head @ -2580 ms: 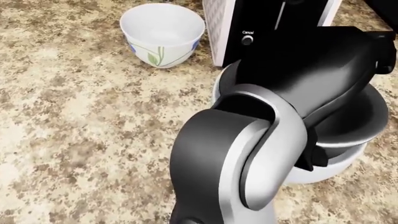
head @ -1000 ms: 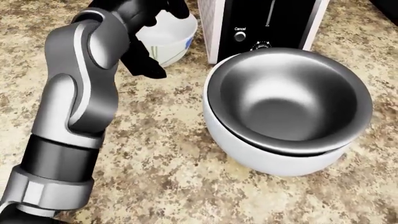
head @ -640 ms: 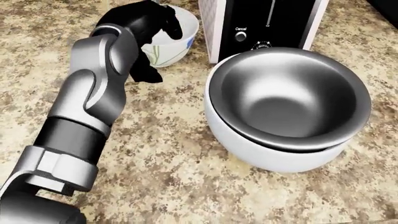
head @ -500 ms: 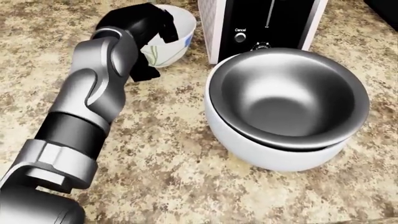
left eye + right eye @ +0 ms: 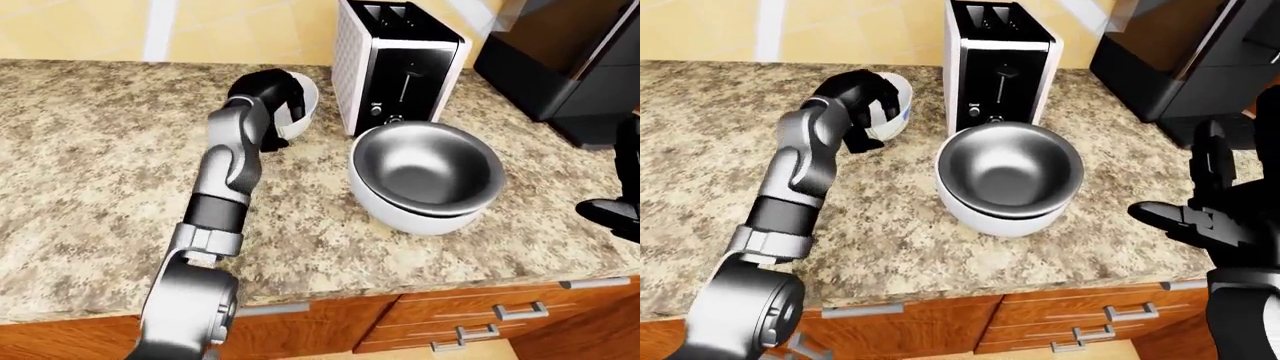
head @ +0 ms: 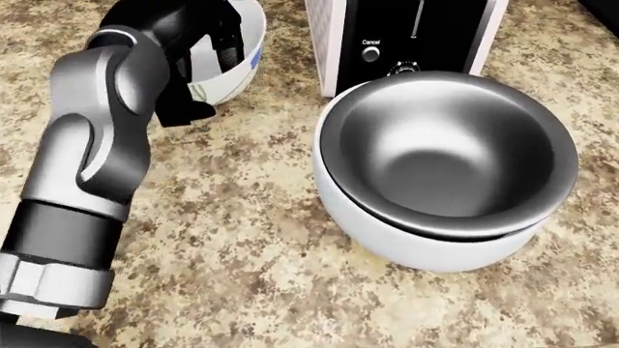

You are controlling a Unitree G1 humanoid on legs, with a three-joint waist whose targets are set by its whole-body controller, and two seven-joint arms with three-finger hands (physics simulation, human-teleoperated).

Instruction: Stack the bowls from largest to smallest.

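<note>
My left hand (image 6: 198,36) sits at about eleven o'clock in the head view, its dark fingers (image 6: 228,42) curled over the rim and into the small white bowl (image 6: 235,61), which is tipped a little with its mouth turned up and away from the toaster (image 5: 395,64); the fingers are closed round the rim, so I have hold of it. I cannot tell whether the bowl's lower edge touches the counter (image 6: 232,239) or hangs just above it. The metal bowl (image 6: 450,148) is nested inside the large white bowl (image 6: 406,243), and that pair stands upright on the granite at roughly three o'clock in the head view, just below the toaster and close against its lower face. From the small bowl the stacked pair lies toward four o'clock, near but apart. In the right-eye view my right hand (image 5: 1200,206) hangs at four o'clock, past the counter's edge and well apart from the bowls, its fingers spread wide and gripping nothing. A dark appliance (image 5: 560,64) stands at one o'clock in the left-eye view, and wooden drawers (image 5: 470,322) with metal handles run under the counter's edge.
</note>
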